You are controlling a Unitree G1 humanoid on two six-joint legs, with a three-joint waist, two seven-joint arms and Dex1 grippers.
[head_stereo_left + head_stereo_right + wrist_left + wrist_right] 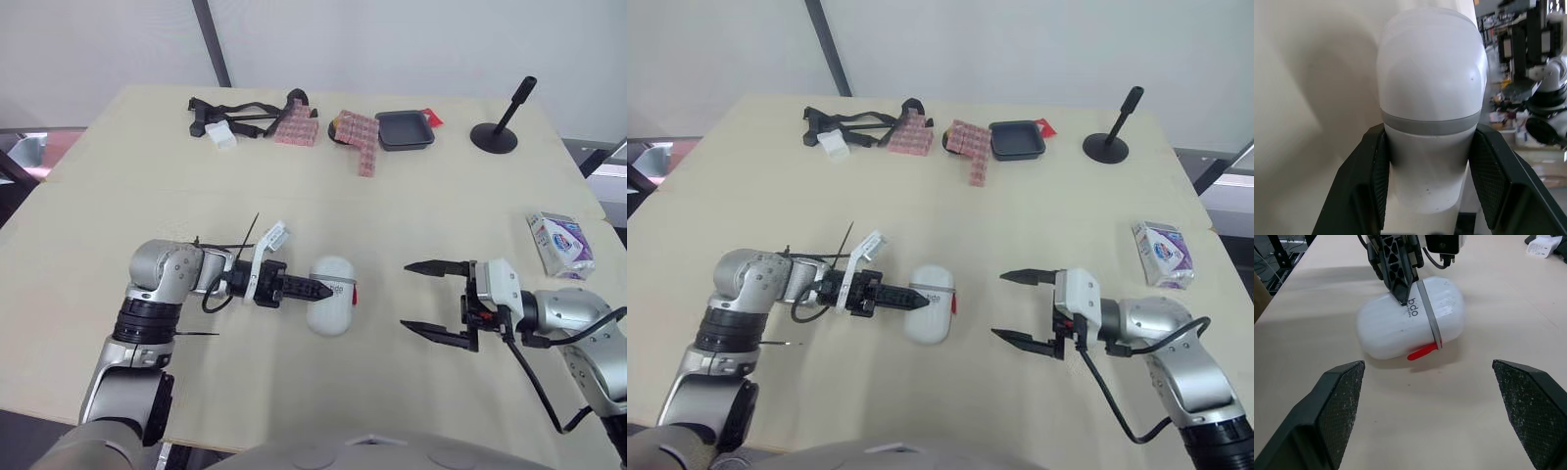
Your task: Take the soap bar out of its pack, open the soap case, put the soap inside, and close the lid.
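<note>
Right jaws spread wide, facing soap case; left jaws clamp its middle.

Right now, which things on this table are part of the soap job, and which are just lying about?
Job: soap case, in the left tool; soap pack; open right tool.
Lying about: black tray, black stand, pink packets, black straps.

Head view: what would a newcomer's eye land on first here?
The white soap case sits mid-table, clamped by the left gripper. Facing it but apart, the right gripper hangs wide open. The purple soap pack lies near the right edge of the table.
</note>
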